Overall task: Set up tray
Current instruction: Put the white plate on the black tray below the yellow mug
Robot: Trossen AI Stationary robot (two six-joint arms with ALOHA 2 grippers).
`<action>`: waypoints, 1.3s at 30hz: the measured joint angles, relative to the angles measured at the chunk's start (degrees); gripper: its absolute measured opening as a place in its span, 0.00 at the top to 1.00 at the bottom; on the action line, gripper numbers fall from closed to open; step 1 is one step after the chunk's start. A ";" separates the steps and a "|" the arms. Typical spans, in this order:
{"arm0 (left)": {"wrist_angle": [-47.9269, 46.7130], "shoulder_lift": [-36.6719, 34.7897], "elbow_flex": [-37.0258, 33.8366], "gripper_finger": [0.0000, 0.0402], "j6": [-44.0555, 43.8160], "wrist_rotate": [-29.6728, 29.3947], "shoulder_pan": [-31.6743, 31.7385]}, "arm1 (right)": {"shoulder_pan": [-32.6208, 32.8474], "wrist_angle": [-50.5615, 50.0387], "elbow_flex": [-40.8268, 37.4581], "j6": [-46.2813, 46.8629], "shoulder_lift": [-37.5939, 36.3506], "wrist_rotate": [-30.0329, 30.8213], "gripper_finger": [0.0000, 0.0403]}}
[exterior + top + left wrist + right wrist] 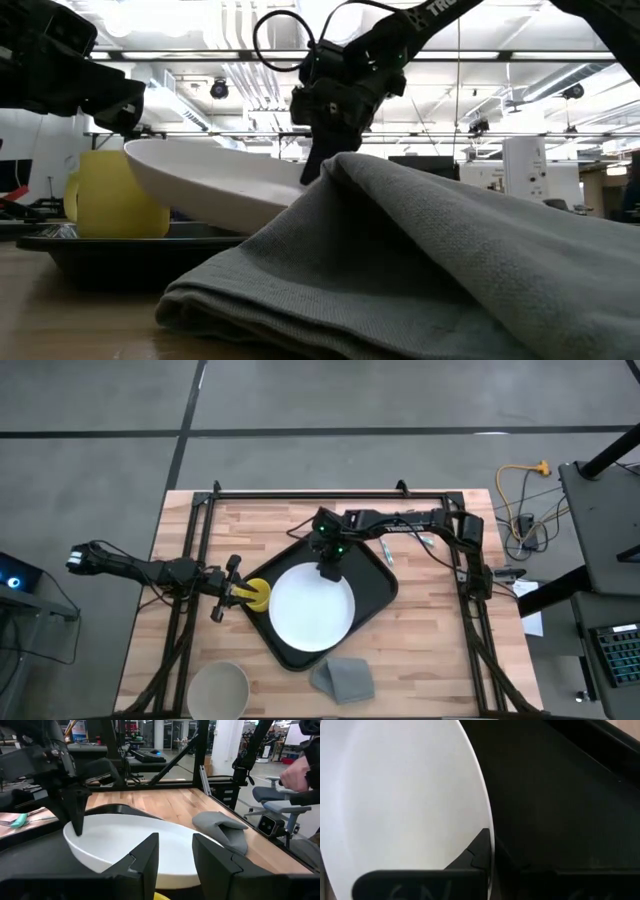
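The tray (375, 598) lies askew near the middle of the wooden table (420, 670), a wide, flat black rectangle with rounded corners and a low raised rim. It looks like stiff moulded plastic, light for its spread and smooth enough to slide on the wood. The rim is the only place to take it, best at a bare edge or corner, and a single pinch would likely tip it under its load.

On it sits a round white plate (310, 608), glossy and hard, probably ceramic, so breakable and slippery. The low view shows it tilted, its left edge raised above the tray. The right gripper (328, 571) is at the plate's far rim, jaws clamped on that thin edge, as the right wrist view shows with a finger on each side of it.

A yellow cup (258, 594), matt and cylindrical, stands on the tray's left corner just beside the plate. The left gripper (229, 588) is on it from the left, jaws only slightly apart and seemingly holding it, though the contact is not plainly shown.

Off the tray, on the near side of the table, a soft grey folded cloth (343, 678) lies limp, with a pale round bowl (218, 688) to its left. Some cutlery (385, 550) lies on the wood beyond the tray's far edge.
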 joint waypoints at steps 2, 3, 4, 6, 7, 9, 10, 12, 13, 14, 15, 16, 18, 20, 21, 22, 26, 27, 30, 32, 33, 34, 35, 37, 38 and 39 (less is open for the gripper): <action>0.01 -0.02 0.00 0.74 0.02 0.01 -0.01 | 0.25 0.68 0.02 -0.01 0.58 -0.12 0.98; -0.01 0.00 0.00 0.74 0.02 0.01 0.01 | 0.45 0.68 0.02 -0.01 0.94 -0.04 0.98; 0.01 -0.02 0.00 0.74 0.02 0.01 0.00 | 0.50 1.02 0.02 -0.01 1.36 -0.05 0.98; -0.01 -0.02 0.00 0.74 0.02 0.01 0.01 | 0.54 1.88 0.02 0.00 2.04 -0.19 0.98; 0.01 -0.02 0.00 0.74 0.01 0.01 0.01 | 0.54 2.18 0.03 0.01 2.55 -0.21 0.98; -0.01 -0.02 0.00 0.74 0.02 0.01 0.00 | 0.56 2.40 0.29 0.01 3.65 -0.33 0.98; 0.00 -0.01 0.00 0.74 0.02 0.01 0.01 | 0.56 2.27 0.47 0.02 4.35 -0.36 0.98; -0.01 0.02 0.00 0.74 0.01 0.01 0.00 | 0.58 2.26 0.85 0.04 5.36 -0.47 0.98; -0.01 0.02 0.00 0.74 0.02 0.01 0.01 | 0.58 2.24 1.13 0.02 5.80 -0.62 0.98; -0.01 0.00 0.00 0.74 0.02 -0.01 -0.01 | 0.58 2.26 1.51 0.02 6.20 -0.72 0.98; -0.01 0.00 0.00 0.74 0.00 0.01 0.01 | 0.60 2.33 1.86 0.01 6.71 -0.86 0.98; -0.01 0.00 0.00 0.74 0.00 0.01 -0.01 | 0.64 2.34 2.25 0.01 7.16 -0.92 0.98; 0.00 0.00 0.00 0.74 0.02 0.01 0.01 | 0.83 2.37 2.62 -0.02 7.88 -0.87 0.98; -0.01 0.00 0.00 0.74 0.02 -0.01 0.01 | 0.97 2.59 3.19 -0.04 8.31 -0.84 0.98; -0.01 0.00 0.00 0.74 0.00 -0.01 0.01 | 1.06 2.59 3.45 -0.08 8.53 -0.83 0.98; 0.01 0.00 0.00 0.74 0.02 0.01 0.01 | 1.12 2.62 3.78 -0.16 8.66 -0.87 0.98; 0.01 -0.02 0.00 0.74 0.00 -0.01 0.00 | 1.40 2.85 4.46 -0.23 8.93 -0.82 0.98; -0.01 -0.02 0.00 0.74 0.02 0.01 0.00 | 1.54 2.89 4.50 -0.23 8.93 -0.80 0.98; 0.00 -0.02 0.00 0.74 0.02 0.01 0.01 | 1.98 3.31 4.57 -0.80 8.93 -0.63 0.98; 0.01 -0.02 0.00 0.74 0.00 0.01 0.00 | 2.36 3.36 4.57 -1.69 8.93 -0.63 0.98; 0.01 -0.02 0.00 0.74 0.00 -0.01 0.01 | 2.55 3.46 4.57 -1.94 8.93 -0.61 0.98; -0.01 -0.02 0.00 0.74 0.02 0.01 0.01 | 2.75 3.71 4.57 -2.05 8.93 -0.63 0.98; 0.00 -0.02 0.00 0.74 0.02 -0.01 0.01 | 2.94 4.10 4.57 -2.13 8.93 -0.63 0.98; 0.01 -0.02 0.00 0.74 0.00 -0.01 0.01 | 3.27 4.68 4.57 -2.19 8.93 -0.63 0.98; 0.00 -0.02 0.00 0.74 0.01 0.00 0.01 | 3.38 4.91 4.57 -2.18 8.93 -0.63 0.98; 0.01 -0.02 0.00 0.74 0.01 0.01 0.01 | 3.48 5.13 4.57 -2.17 8.93 -0.62 0.98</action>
